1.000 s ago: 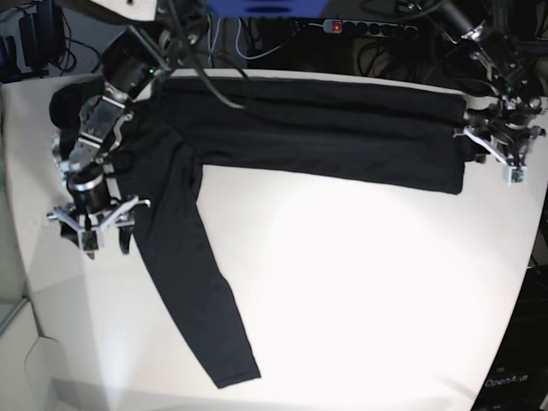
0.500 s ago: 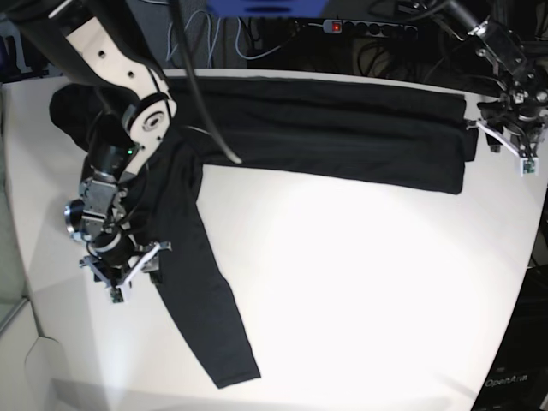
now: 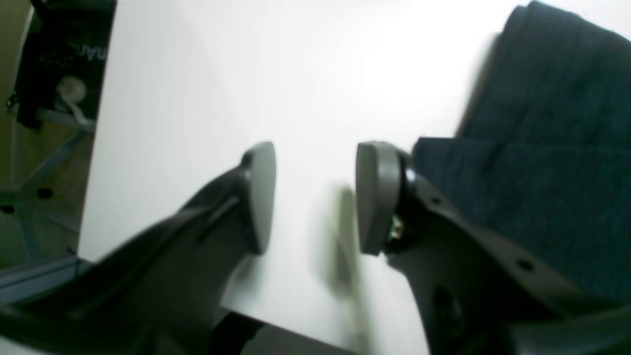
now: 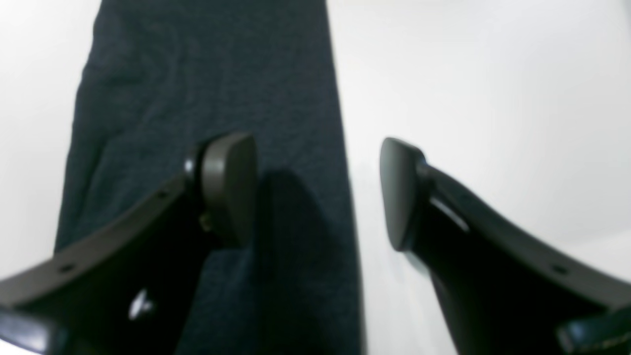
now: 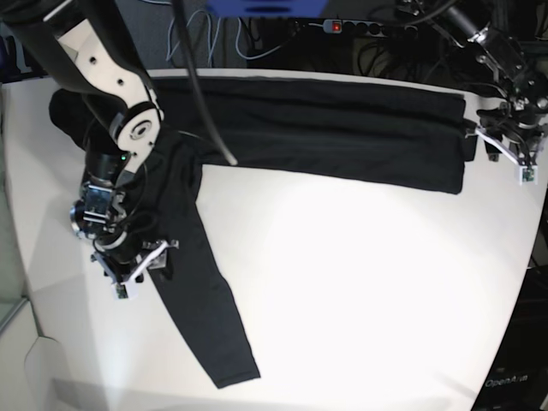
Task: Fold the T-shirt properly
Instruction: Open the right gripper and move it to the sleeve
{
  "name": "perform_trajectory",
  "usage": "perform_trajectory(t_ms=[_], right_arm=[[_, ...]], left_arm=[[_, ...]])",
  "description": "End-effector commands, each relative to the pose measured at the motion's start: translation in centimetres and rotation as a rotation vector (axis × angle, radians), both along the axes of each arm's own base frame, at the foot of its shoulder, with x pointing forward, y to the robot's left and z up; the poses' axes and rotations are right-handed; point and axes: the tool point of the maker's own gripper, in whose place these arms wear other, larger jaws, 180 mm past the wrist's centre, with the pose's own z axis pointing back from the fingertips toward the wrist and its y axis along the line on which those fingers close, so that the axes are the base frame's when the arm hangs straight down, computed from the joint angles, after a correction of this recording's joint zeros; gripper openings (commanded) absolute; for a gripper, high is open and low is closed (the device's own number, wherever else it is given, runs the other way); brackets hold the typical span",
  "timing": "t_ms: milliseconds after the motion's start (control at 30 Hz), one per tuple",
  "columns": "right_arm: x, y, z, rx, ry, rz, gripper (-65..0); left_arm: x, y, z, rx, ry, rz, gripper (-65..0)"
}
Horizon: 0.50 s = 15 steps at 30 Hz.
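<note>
The black T-shirt (image 5: 325, 128) lies flat on the white table (image 5: 360, 282), its body stretched along the back and one long sleeve (image 5: 205, 308) running diagonally toward the front. My right gripper (image 5: 141, 267) hovers open over the sleeve's upper part. In the right wrist view, the right gripper (image 4: 318, 192) straddles the sleeve's edge, one finger over the T-shirt (image 4: 212, 74) and the other over bare table. My left gripper (image 5: 505, 150) stands open at the T-shirt's right end. The left wrist view shows the left gripper (image 3: 315, 197) empty above the table, with the T-shirt (image 3: 552, 148) just beside it.
A power strip (image 5: 368, 27) and cables lie behind the table's back edge. The table's right edge sits close under my left gripper, with floor and a metal stand (image 3: 49, 123) beyond. A dark box (image 5: 514, 377) stands off the front right corner.
My right arm has travelled forward along the sleeve, away from the shoulder, still open. The left gripper has barely shifted at the shirt's right end.
</note>
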Motion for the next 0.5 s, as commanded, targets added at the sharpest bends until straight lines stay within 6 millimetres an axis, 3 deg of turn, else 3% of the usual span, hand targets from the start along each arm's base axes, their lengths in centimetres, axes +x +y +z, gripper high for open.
perform_trajectory(t_ms=[0, 233, 467], right_arm=[[1.6, -0.7, 2.1, 0.006, -0.067, -0.020, -25.3], [0.6, -0.4, 1.0, 0.010, -0.044, -0.018, -28.2], [0.2, -0.2, 0.5, 0.009, -0.033, -0.013, -49.8]], left_arm=[[0.8, 0.8, 1.5, 0.029, -0.049, 0.000, -38.8], [0.8, 0.7, 1.5, 0.028, -0.049, 0.000, -38.8], [0.8, 0.7, 1.5, 0.028, -0.049, 0.000, -38.9]])
